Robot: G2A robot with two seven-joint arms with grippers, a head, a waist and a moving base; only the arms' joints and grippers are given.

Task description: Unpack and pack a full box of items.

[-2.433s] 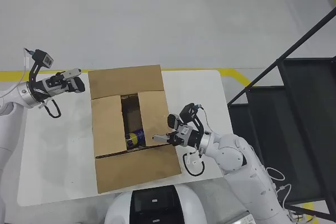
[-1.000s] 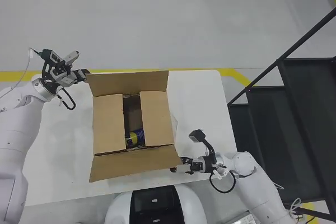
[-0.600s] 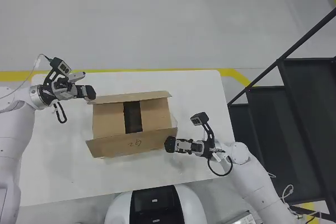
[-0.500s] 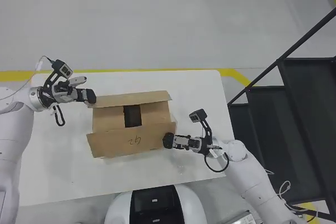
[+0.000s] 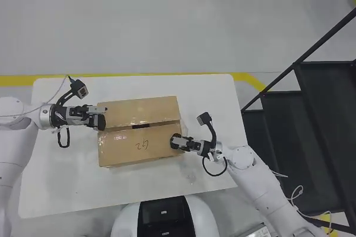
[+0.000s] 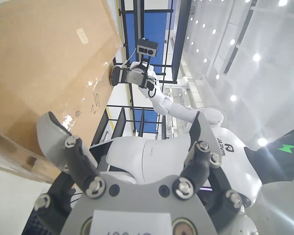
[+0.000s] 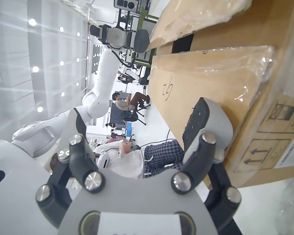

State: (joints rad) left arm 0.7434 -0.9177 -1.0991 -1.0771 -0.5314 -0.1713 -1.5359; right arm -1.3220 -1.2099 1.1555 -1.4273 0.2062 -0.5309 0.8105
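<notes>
A grey workshop floor point(image 5: 166, 35) with a yellow line runs behind, and a black steel shelving rack stands off to the side. On the white table point(image 5: 207, 95) the cardboard box point(image 5: 115, 155) sits about mid-table. Its two long flaps point(image 5: 139, 109) are folded down almost flat, with a dark slit point(image 5: 143, 125) left between them.

The left gripper point(image 5: 101, 117) is at one short end of the box, claw spread, one finger against the cardboard near the seam. The right gripper point(image 5: 174, 143) is at the opposite end, also spread wide, a finger resting on the near flap's corner.

I'd reckon the box is heavy if it is as full as the task says. The walls look stiff, but the flaps will bend under a push. The clear tape remnants point(image 7: 264, 59) along the flap edges look slick. Better to take hold on the end walls or press the flaps near their creases, not on the taped lips.
</notes>
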